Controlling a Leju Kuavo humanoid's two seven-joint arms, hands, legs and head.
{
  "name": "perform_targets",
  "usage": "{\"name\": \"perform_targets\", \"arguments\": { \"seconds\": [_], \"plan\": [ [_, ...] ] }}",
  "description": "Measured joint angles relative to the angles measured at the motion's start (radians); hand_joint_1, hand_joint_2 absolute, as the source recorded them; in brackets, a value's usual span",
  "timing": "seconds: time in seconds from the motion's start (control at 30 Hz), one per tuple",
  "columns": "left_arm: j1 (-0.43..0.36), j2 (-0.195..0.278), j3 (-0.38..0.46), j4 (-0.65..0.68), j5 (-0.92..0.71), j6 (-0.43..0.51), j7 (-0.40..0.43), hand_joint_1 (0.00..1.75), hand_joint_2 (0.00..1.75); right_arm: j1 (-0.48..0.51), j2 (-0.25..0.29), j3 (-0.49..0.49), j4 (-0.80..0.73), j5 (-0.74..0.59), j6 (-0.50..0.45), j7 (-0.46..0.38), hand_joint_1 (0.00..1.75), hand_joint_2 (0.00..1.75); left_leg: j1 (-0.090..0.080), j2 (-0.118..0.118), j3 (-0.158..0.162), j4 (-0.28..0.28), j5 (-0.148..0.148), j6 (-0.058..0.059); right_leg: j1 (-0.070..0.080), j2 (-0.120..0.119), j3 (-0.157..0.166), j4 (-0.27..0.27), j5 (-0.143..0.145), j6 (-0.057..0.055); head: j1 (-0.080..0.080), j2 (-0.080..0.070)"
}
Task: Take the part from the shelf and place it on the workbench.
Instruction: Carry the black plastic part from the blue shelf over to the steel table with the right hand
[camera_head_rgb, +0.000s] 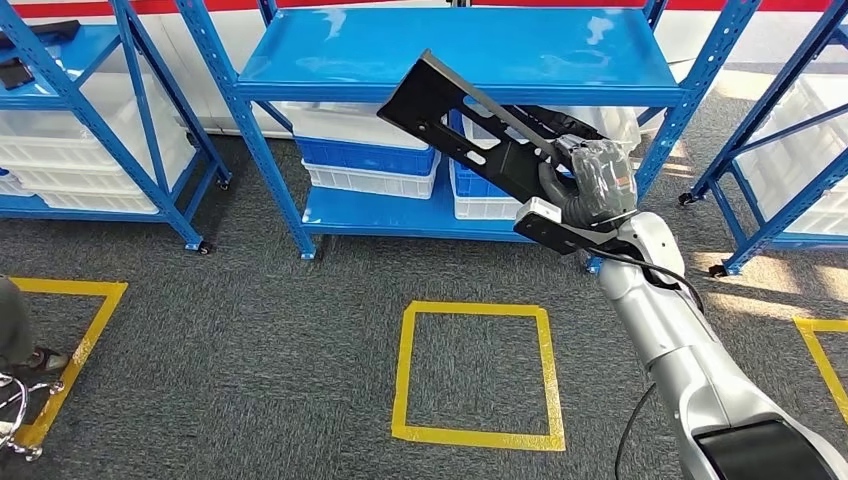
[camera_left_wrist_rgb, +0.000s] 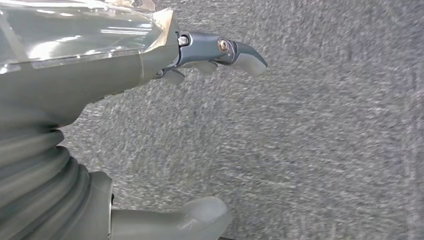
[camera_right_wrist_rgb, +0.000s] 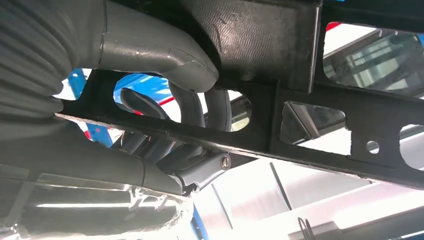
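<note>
A long black flat part with slots and holes is gripped by my right hand in front of the blue shelf. The part slants up toward the left, its far end level with the shelf board's front edge. In the right wrist view the thumb presses one face of the part and the dark fingers wrap through its cut-out. My left hand hangs over grey carpet, holding nothing, fingers and thumb apart.
White and blue bins sit on the lower shelf level. More blue racks stand at left and right. A yellow taped square marks the carpet ahead. A person's shoe is at the left edge.
</note>
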Motion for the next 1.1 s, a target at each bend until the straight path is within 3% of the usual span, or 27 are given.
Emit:
{"name": "perform_targets", "arguments": {
  "seconds": [0.03,0.07,0.1,0.17,0.2,0.23,0.3,0.33,0.37,0.4,0.47,0.5,0.53,0.57,0.6,0.63,0.67,0.73,0.8,0.83,0.87,0.93,0.97,1.0,1.03,1.07,1.1],
  "plan": [
    [0.000,0.000,0.000,0.000,-0.001,-0.002,-0.002,0.00,1.75,0.001,-0.003,-0.003,-0.002,0.000,0.002,0.000,1.75,1.75,-0.002,-0.001,0.013,0.024,0.006,0.006,0.006,0.000,-0.014,0.000,0.011,-0.002,0.000,0.000],
    [-0.001,0.000,0.000,0.000,-0.002,-0.004,-0.005,0.00,1.75,0.001,-0.007,-0.006,-0.004,0.000,0.004,0.001,1.75,1.75,-0.005,-0.001,0.043,0.010,0.026,0.016,0.012,0.001,-0.027,0.000,0.022,-0.003,0.000,0.000],
    [-0.002,0.001,0.000,0.000,-0.003,-0.007,-0.009,0.00,1.75,0.002,-0.012,-0.011,-0.008,0.000,0.004,0.002,1.75,1.75,-0.012,-0.004,0.090,-0.037,0.046,0.032,0.017,0.002,-0.038,0.000,0.032,-0.003,0.000,0.000],
    [-0.006,0.006,0.000,-0.001,-0.006,-0.011,-0.016,0.00,1.75,0.003,-0.022,-0.022,-0.017,0.000,0.000,0.006,1.75,1.75,-0.028,-0.007,0.197,-0.176,0.040,0.069,0.020,0.001,-0.051,-0.001,0.049,0.001,0.001,0.000],
    [-0.007,0.009,0.000,-0.002,-0.008,-0.013,-0.019,0.00,1.75,0.005,-0.027,-0.027,-0.021,0.000,-0.002,0.008,1.75,1.75,-0.037,-0.009,0.235,-0.231,0.028,0.079,0.019,-0.001,-0.054,-0.003,0.057,0.006,0.001,0.000],
    [-0.008,0.012,0.000,-0.002,-0.008,-0.014,-0.020,0.00,1.75,0.008,-0.031,-0.032,-0.026,0.000,-0.005,0.010,1.75,1.75,-0.043,-0.010,0.254,-0.265,0.018,0.085,0.016,-0.003,-0.056,-0.006,0.067,0.013,0.001,0.000],
    [-0.009,0.014,0.000,-0.002,-0.008,-0.017,-0.020,0.00,1.75,0.016,-0.040,-0.041,-0.034,0.001,-0.009,0.012,1.75,1.75,-0.048,-0.008,0.255,-0.295,0.042,0.084,0.012,-0.004,-0.061,-0.016,0.084,0.025,-0.002,0.000],
    [-0.009,0.015,0.000,-0.002,-0.008,-0.018,-0.019,0.00,1.75,0.020,-0.043,-0.045,-0.037,0.002,-0.010,0.012,1.75,1.75,-0.047,-0.006,0.250,-0.311,0.062,0.084,0.012,-0.003,-0.067,-0.015,0.077,0.026,-0.002,0.000],
    [-0.010,0.014,0.000,-0.002,-0.007,-0.019,-0.018,0.00,1.75,0.024,-0.047,-0.049,-0.041,0.005,-0.010,0.013,1.75,1.75,-0.043,-0.003,0.243,-0.327,0.083,0.084,0.013,-0.001,-0.077,0.000,0.052,0.024,0.000,0.000],
    [-0.011,0.012,0.000,-0.002,-0.007,-0.020,-0.017,0.00,1.75,0.025,-0.051,-0.052,-0.042,0.008,-0.010,0.015,1.75,1.75,-0.039,0.000,0.234,-0.337,0.102,0.081,0.014,0.001,-0.089,0.035,0.010,0.019,0.003,0.000],
    [-0.012,0.008,0.000,-0.001,-0.007,-0.024,-0.016,0.00,1.75,0.026,-0.058,-0.056,-0.044,0.015,-0.008,0.019,1.75,1.75,-0.037,0.002,0.202,-0.340,0.130,0.078,0.009,0.002,-0.109,0.149,-0.074,0.016,0.007,0.000],
    [-0.012,0.005,0.000,-0.001,-0.007,-0.026,-0.016,0.00,1.75,0.026,-0.061,-0.057,-0.044,0.017,-0.006,0.021,1.75,1.75,-0.035,0.002,0.184,-0.339,0.144,0.073,0.005,0.002,-0.112,0.207,-0.089,0.025,0.008,0.000],
    [-0.012,0.001,0.000,-0.001,-0.007,-0.027,-0.015,0.00,1.75,0.027,-0.065,-0.058,-0.044,0.018,-0.002,0.022,1.75,1.75,-0.033,0.003,0.166,-0.337,0.157,0.069,0.001,0.002,-0.105,0.245,-0.080,0.041,0.008,0.000],
    [-0.012,-0.003,0.000,-0.001,-0.008,-0.029,-0.015,0.00,1.75,0.028,-0.069,-0.059,-0.044,0.019,0.001,0.023,1.75,1.75,-0.029,0.004,0.146,-0.333,0.170,0.063,-0.003,0.002,-0.087,0.255,-0.056,0.060,0.008,0.000],
    [-0.012,-0.006,0.000,-0.001,-0.008,-0.031,-0.014,0.00,1.75,0.029,-0.073,-0.062,-0.044,0.020,0.005,0.023,1.75,1.75,-0.024,0.005,0.125,-0.326,0.181,0.056,-0.009,0.002,-0.052,0.227,-0.030,0.077,0.008,0.000],
    [-0.012,-0.009,0.000,-0.001,-0.008,-0.032,-0.014,0.00,1.75,0.029,-0.076,-0.064,-0.045,0.021,0.007,0.024,1.75,1.75,-0.022,0.006,0.105,-0.316,0.190,0.048,-0.014,0.002,-0.005,0.170,-0.026,0.089,0.008,0.000],
    [-0.013,-0.011,0.000,-0.001,-0.008,-0.034,-0.014,0.00,1.75,0.028,-0.079,-0.067,-0.046,0.023,0.008,0.025,1.75,1.75,-0.021,0.006,0.086,-0.302,0.198,0.040,-0.012,0.003,0.047,0.098,-0.041,0.090,0.009,0.000],
    [-0.013,-0.013,0.001,-0.001,-0.008,-0.038,-0.015,0.00,1.75,0.028,-0.085,-0.072,-0.049,0.027,0.008,0.025,1.75,1.75,-0.028,0.004,0.062,-0.284,0.214,0.029,-0.008,0.005,0.104,0.003,-0.087,0.074,0.008,0.000],
    [-0.012,-0.015,0.002,-0.001,-0.008,-0.041,-0.017,0.00,1.75,0.030,-0.090,-0.074,-0.052,0.033,0.010,0.027,1.75,1.75,-0.028,0.003,0.050,-0.281,0.229,0.023,-0.009,0.003,0.098,-0.004,-0.089,0.050,0.005,0.000],
    [-0.011,-0.015,0.003,-0.001,-0.008,-0.041,-0.017,0.00,1.75,0.030,-0.091,-0.073,-0.054,0.037,0.012,0.028,1.75,1.75,-0.024,0.003,0.042,-0.273,0.217,0.020,-0.012,0.002,0.091,0.000,-0.081,0.039,0.004,0.000],
    [-0.011,-0.016,0.004,0.000,-0.008,-0.042,-0.017,0.00,1.75,0.029,-0.092,-0.073,-0.057,0.041,0.015,0.029,1.75,1.75,-0.021,0.003,0.032,-0.250,0.183,0.016,-0.013,0.000,0.079,0.002,-0.070,0.026,0.004,0.000],
    [-0.011,-0.017,0.008,0.000,-0.005,-0.042,-0.017,0.00,1.75,0.026,-0.094,-0.073,-0.066,0.045,0.020,0.031,1.75,1.75,-0.018,0.002,0.005,-0.148,0.076,0.007,-0.010,-0.001,0.055,0.004,-0.047,0.008,0.003,0.000],
    [-0.011,-0.018,0.009,0.000,-0.003,-0.042,-0.017,0.00,1.75,0.024,-0.095,-0.073,-0.070,0.045,0.023,0.032,1.75,1.75,-0.017,0.002,-0.009,-0.078,0.030,0.004,-0.007,-0.001,0.042,0.005,-0.036,0.003,0.002,0.000],
    [-0.011,-0.018,0.011,0.000,-0.002,-0.042,-0.017,0.00,1.75,0.023,-0.095,-0.073,-0.073,0.045,0.025,0.032,1.75,1.75,-0.017,0.002,-0.016,-0.017,0.006,0.004,-0.005,-0.001,0.030,0.005,-0.026,0.001,0.002,0.000],
    [-0.012,-0.019,0.013,0.000,0.000,-0.041,-0.017,0.00,1.75,0.023,-0.095,-0.073,-0.074,0.045,0.027,0.033,1.75,1.75,-0.017,0.002,-0.012,0.023,0.004,0.006,-0.001,-0.001,0.017,0.005,-0.015,0.001,0.002,0.000],
    [-0.012,-0.019,0.015,0.000,0.000,-0.041,-0.017,0.00,1.75,0.023,-0.094,-0.073,-0.075,0.045,0.027,0.034,1.75,1.75,-0.017,0.001,0.008,0.027,0.020,0.010,0.002,-0.001,0.005,0.006,-0.005,0.001,0.002,0.000],
    [-0.013,-0.020,0.016,0.000,0.000,-0.039,-0.017,0.00,1.75,0.022,-0.093,-0.073,-0.075,0.045,0.027,0.034,1.75,1.75,-0.018,-0.001,0.045,-0.004,0.042,0.018,0.006,0.000,-0.007,0.006,0.004,0.002,0.002,0.000]
  ]
}}
